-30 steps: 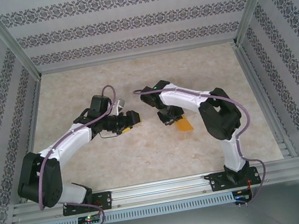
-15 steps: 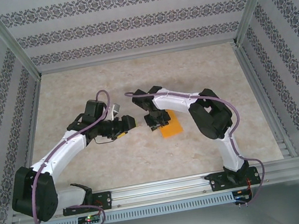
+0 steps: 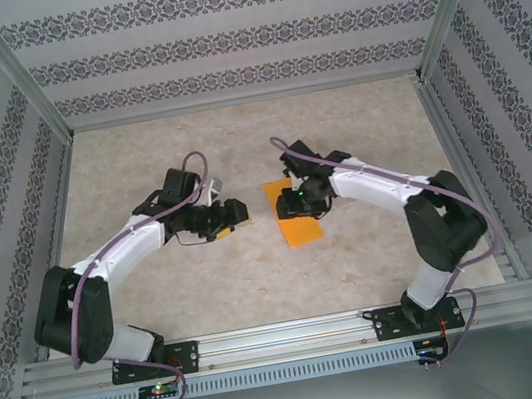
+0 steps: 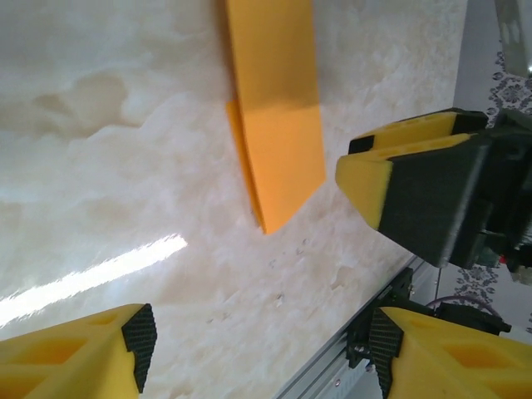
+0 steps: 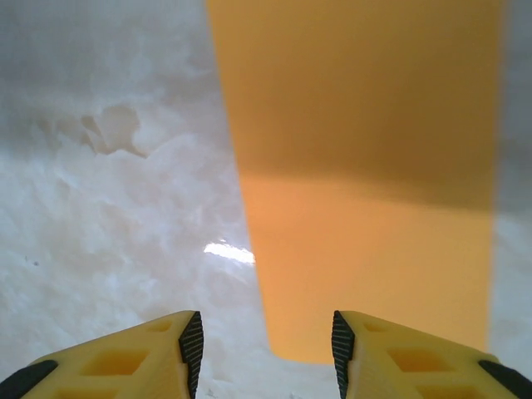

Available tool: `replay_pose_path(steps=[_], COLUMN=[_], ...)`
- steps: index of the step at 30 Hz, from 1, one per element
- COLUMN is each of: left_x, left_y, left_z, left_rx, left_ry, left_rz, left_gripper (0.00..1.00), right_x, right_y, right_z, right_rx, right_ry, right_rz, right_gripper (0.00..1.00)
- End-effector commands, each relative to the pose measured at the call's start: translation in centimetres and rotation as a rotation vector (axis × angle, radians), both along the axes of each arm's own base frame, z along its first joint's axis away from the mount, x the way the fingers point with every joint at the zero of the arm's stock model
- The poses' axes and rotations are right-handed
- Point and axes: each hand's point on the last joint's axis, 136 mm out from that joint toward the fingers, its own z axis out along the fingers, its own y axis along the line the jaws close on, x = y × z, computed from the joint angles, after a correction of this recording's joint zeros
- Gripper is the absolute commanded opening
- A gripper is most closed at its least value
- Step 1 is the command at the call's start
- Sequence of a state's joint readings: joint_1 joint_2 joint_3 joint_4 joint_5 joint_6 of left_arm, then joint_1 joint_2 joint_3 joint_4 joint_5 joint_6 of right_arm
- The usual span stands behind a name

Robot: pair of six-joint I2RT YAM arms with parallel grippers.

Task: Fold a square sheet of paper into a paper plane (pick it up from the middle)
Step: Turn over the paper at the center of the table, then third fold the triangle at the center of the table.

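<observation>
Marbled beige table inside patterned walls; we count one square sheet of paper on it, two arms and two grippers.

We take the sheet as our landmark. It lies flat on the table as a long orange strip. From the left wrist a second layer shows along one long edge, so we judge it already folded at least once and no dart yet. Seen from above, its long axis runs from the arm bases toward the far wall, tilted a little.

Our right gripper hangs directly over the sheet's middle. Its fingers stand moderately apart with a corner of the sheet showing between them, holding nothing. The strip stretches straight ahead of them, its short end level with the tips.

Our left gripper sits off the sheet's left long edge, near but not touching. It points across at the sheet, with jaws wide and empty.

We judge the right arm the nearer one. The next move turns on that alignment: its fingers face along the strip, the left's across it.
</observation>
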State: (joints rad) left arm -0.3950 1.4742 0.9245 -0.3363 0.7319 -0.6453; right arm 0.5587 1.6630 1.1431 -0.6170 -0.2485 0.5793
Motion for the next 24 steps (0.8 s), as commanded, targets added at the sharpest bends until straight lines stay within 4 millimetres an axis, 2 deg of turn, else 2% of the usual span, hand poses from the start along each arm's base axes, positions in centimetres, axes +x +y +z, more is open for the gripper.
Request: replay_pose_path(steps=[1, 3, 7, 14, 17, 24], left_x=[1.7, 2.2, 3.2, 4.1, 4.3, 4.6], left_y=[-2.9, -4.2, -6.5, -9.9, -10.4, -9.7], left_z=[1.5, 1.4, 0.0, -3.3, -4.7, -8.2], left_rx=[-0.032, -0.034, -0.014, 0.043, 0.077, 0.194], left_ry=[-0.089, -0.092, -0.084, -0.047, -0.033, -0.007], left_rz=[-0.074, -0.103, -0.150, -0.240, -0.258, -0.280], left_gripper=[0.66, 0.61, 0.48, 0.34, 0.30, 0.27], right_x=[-0.4, -0.5, -0.6, -0.6, -0.7, -0.7], right_y=[-2.0, -3.0, -4.4, -6.0, -6.4, -7.0], right_z=[-0.3, -0.4, -0.7, -1.8, -2.1, -2.7], right_rx=[0.031, 0.054, 0.090, 0.143, 0.161, 0.186], right_ry=[0.010, 0.008, 0.010, 0.026, 0.032, 0.042], right_rz=[-0.045, -0.073, -0.109, -0.158, -0.172, -0.189], right_gripper=[0.47, 0.47, 0.48, 0.48, 0.49, 0.50])
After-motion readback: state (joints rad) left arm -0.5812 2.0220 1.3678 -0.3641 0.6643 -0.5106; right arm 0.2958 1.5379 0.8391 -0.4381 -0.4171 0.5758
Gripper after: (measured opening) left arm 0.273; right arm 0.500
